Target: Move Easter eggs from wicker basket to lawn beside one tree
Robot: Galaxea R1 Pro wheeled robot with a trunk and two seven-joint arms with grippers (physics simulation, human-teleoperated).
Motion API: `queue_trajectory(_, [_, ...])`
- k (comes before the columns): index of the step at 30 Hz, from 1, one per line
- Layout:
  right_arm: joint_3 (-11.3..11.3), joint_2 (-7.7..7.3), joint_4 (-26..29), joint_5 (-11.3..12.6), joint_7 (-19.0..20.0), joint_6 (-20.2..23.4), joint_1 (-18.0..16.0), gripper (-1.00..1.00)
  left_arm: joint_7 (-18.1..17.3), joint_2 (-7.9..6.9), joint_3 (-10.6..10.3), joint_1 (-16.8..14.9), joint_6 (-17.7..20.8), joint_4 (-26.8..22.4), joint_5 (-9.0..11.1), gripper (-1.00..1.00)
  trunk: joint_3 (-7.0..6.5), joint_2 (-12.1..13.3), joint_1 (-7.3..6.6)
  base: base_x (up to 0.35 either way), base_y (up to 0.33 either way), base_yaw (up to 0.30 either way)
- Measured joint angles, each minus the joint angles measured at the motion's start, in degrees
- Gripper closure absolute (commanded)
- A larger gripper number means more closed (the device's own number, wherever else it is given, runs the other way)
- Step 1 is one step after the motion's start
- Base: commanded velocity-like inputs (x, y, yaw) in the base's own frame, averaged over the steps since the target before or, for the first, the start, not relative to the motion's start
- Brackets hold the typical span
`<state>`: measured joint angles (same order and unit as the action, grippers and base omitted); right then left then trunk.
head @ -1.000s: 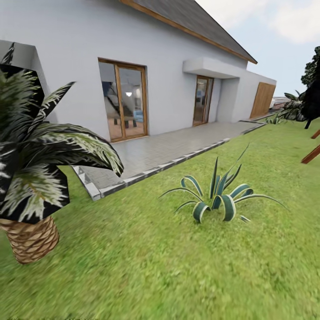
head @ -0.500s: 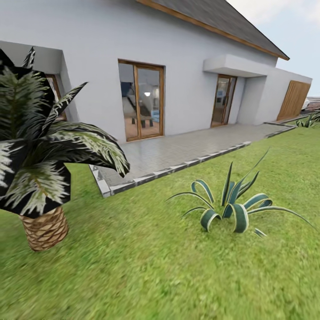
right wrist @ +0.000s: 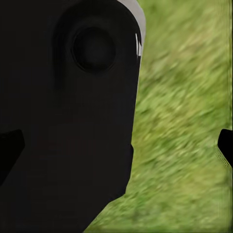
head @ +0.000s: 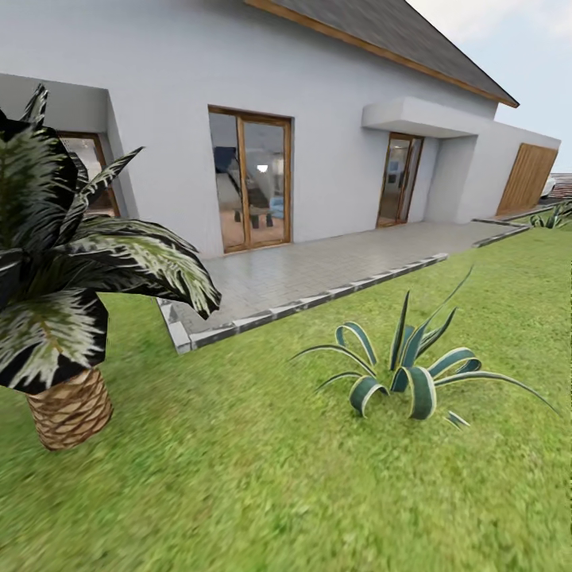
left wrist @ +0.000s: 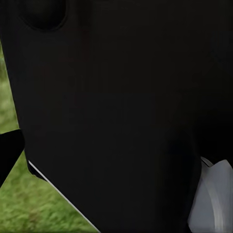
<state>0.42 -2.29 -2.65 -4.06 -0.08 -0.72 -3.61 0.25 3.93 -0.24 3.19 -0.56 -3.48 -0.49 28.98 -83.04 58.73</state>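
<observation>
The head view looks over the lawn (head: 270,485) of the garden toward a white house (head: 334,71). The Easter eggs and the wicker basket are out of view. In the right wrist view my right gripper (right wrist: 116,150) is open above blurred grass (right wrist: 179,126), its dark fingertips (right wrist: 225,145) far apart at the picture's edges, with a black part of the robot's body behind it. In the left wrist view my left gripper (left wrist: 116,155) hangs before the same black body, one fingertip (left wrist: 8,153) far out at the edge, with nothing held.
A short scaly-trunked palm (head: 70,407) stands close at the left. A striped agave (head: 413,373) grows in the grass at the right. A paved terrace (head: 318,274) with a raised kerb (head: 238,324) runs along the house, which has glass doors (head: 250,179).
The whole head view has shifted: the camera has turned left, so the house, palm and agave sit further right than a second ago. Nothing in the garden itself has moved.
</observation>
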Motion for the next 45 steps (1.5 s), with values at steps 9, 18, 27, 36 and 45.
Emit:
queue_trajectory(9, [-0.1,0.00,0.0,0.1,0.0,0.0,0.0,-1.00,0.0,-0.06,0.0,0.0,0.0,0.0,0.0,-1.00,0.00,0.0,0.00,0.000,-0.344,0.013])
queue_trajectory(18, [-0.1,0.01,0.0,0.2,0.0,0.0,0.0,-1.00,0.0,-0.07,0.0,0.0,0.0,0.0,0.0,-1.00,0.00,0.0,0.00,0.000,-0.345,0.225])
queue_trajectory(27, [0.0,0.01,0.0,0.0,0.0,0.0,0.0,-1.00,0.0,-0.07,0.0,0.0,0.0,0.0,0.0,-1.00,0.00,0.0,0.00,0.000,-0.345,0.233])
queue_trajectory(36, [-0.1,0.01,0.0,0.0,0.0,0.0,0.0,-1.00,0.0,-0.07,0.0,0.0,0.0,0.0,0.0,-1.00,0.00,0.0,0.00,0.000,-0.345,0.154])
queue_trajectory(45, [-0.1,0.00,0.0,0.0,0.0,0.0,0.0,-1.00,0.1,-0.07,0.0,0.0,0.0,0.0,0.0,-1.00,0.00,0.0,0.00,0.000,-0.345,0.009])
